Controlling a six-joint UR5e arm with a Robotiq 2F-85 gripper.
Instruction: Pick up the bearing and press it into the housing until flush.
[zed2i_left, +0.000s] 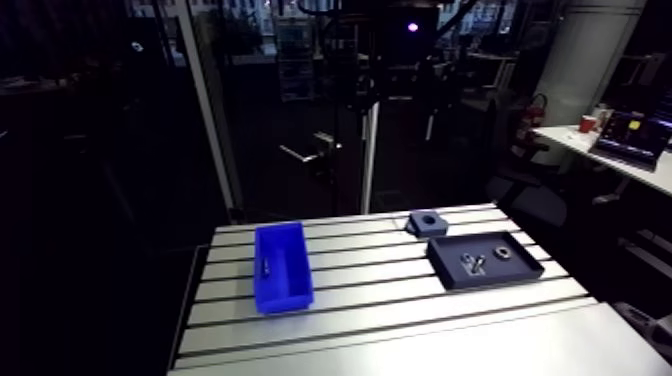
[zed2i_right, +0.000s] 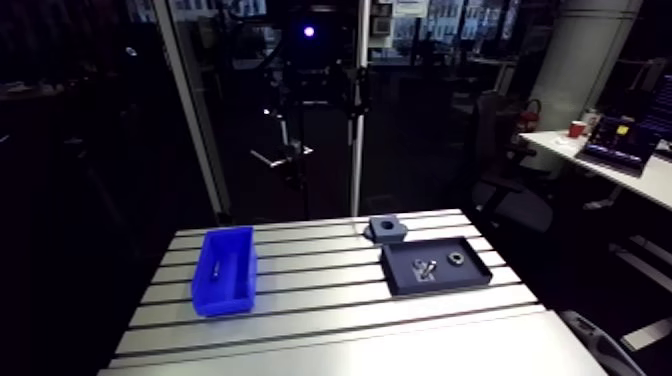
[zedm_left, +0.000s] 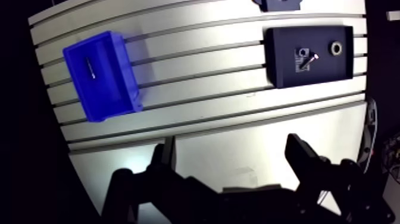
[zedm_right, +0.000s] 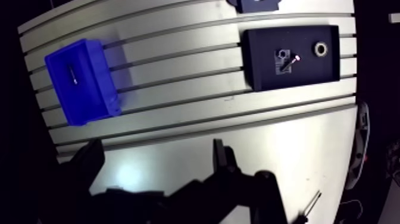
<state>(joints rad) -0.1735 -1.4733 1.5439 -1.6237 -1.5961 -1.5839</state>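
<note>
Here lie one bearing (zed2i_left: 503, 253), one housing (zed2i_left: 427, 222), one tray (zed2i_left: 450, 264), one bin (zed2i_left: 291, 272).

A slotted aluminium desk (zed2i_left: 400, 330) is carrying a bright blue bin (zed2i_left: 287, 296) toward one side, with a small thin pin-like piece (zed2i_left: 266, 268) lying inside it. Well apart from the bin, a dark flat tray (zed2i_left: 522, 270) is sitting on the desk, holding a little cluster of silvery metal parts (zed2i_left: 472, 264).
</note>
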